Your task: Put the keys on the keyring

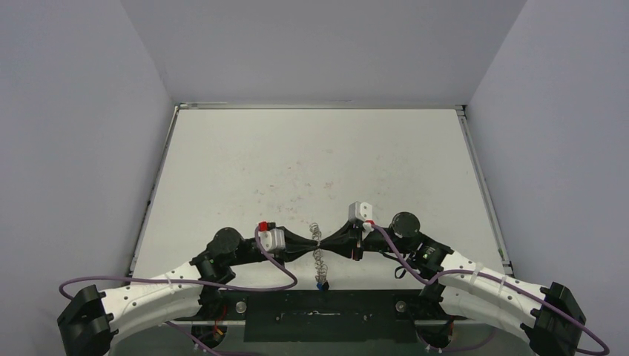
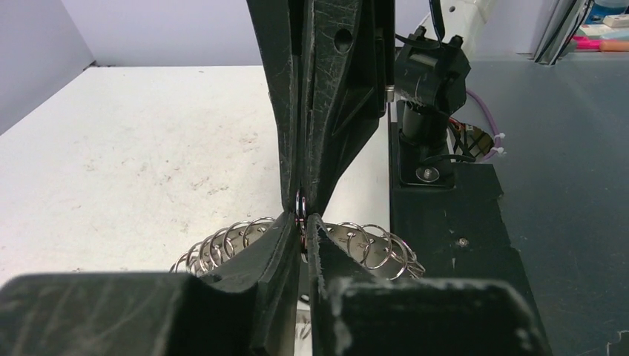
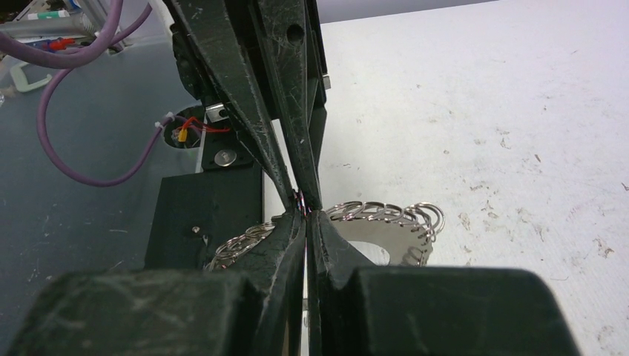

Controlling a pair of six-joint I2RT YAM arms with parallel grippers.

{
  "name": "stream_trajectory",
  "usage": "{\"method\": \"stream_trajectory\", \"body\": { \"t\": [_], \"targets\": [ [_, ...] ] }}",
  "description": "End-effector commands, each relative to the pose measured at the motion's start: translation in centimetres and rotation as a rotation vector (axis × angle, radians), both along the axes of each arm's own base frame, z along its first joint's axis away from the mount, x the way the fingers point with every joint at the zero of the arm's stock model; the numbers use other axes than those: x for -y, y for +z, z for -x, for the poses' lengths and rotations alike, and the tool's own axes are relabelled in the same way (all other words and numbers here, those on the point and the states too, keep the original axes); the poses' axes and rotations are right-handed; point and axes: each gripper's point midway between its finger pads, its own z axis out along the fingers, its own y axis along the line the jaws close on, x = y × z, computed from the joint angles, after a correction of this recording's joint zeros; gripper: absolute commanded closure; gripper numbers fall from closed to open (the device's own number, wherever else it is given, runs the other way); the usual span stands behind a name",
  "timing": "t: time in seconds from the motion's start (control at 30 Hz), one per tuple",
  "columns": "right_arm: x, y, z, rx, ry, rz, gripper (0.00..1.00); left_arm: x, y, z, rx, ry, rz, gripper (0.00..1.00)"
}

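Holding step: left gripper (image 2: 304, 226) and right gripper (image 3: 305, 216), both clenched on keyring (image 2: 222, 245), tip to tip.
Keys: not clearly visible.
Next: likely needs a key fetched.

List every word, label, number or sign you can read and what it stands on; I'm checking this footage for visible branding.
No text is readable in any view.
Left gripper, right gripper, silvery looped metal keyring, white table: no markings show.
Pink and blue clutter at the left wrist view's top right corner: possible labels, too blurred to read.
Pale clutter at the right wrist view's top left corner: too blurred as well.
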Motion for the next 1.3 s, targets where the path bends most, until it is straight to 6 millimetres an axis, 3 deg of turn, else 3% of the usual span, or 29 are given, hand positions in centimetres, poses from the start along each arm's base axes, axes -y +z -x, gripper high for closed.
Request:
{"method": "stream_trajectory", "body": {
  "t": [0.0, 0.2, 0.27, 0.4, 0.53, 0.77, 0.9, 1.03, 1.27],
  "targets": [
    [-0.5, 2.9, 0.2, 0.072, 0.024, -0.097, 1.0, 0.3, 2.3, 0.5, 0.038, -0.03, 0.062, 1.0],
    [-0.5, 2.5, -0.1, 0.071, 0.01, -0.083, 1.0, -0.3, 1.7, -0.2, 0.008, 0.023, 0.018, 1.0],
    [-0.4, 2.2, -0.2, 0.076, 0.004, -0.061, 0.91, -0.6, 1.7, -0.5, 0.006, 0.048, -0.002, 1.0],
    [0.0, 1.9, -0.5, 0.099, -0.009, -0.016, 0.64, -1.0, 1.8, -0.7, 0.008, 0.068, -0.064, 1.0],
    [0.5, 2.1, -0.8, 0.153, -0.02, 0.035, 0.52, -1.3, 0.8, -0.9, -0.026, 0.072, -0.192, 1.0],
    [0.3, 2.0, -0.8, 0.21, 0.04, 0.128, 0.53, -1.9, 0.9, -0.7, -0.034, 0.038, -0.402, 1.0],
    [-0.5, 2.1, -0.5, 0.207, 0.091, 0.13, 0.66, -2.0, 0.7, -0.6, -0.042, 0.011, -0.498, 1.0],
    [-1.2, 1.7, -0.5, 0.197, 0.126, 0.139, 0.71, -1.7, 0.9, -0.4, -0.048, -0.02, -0.524, 1.0],
    [-1.9, 1.3, -0.7, 0.196, 0.139, 0.149, 0.69, -1.2, 1.2, -0.1, -0.046, -0.052, -0.52, 1.0]
  ]
}}
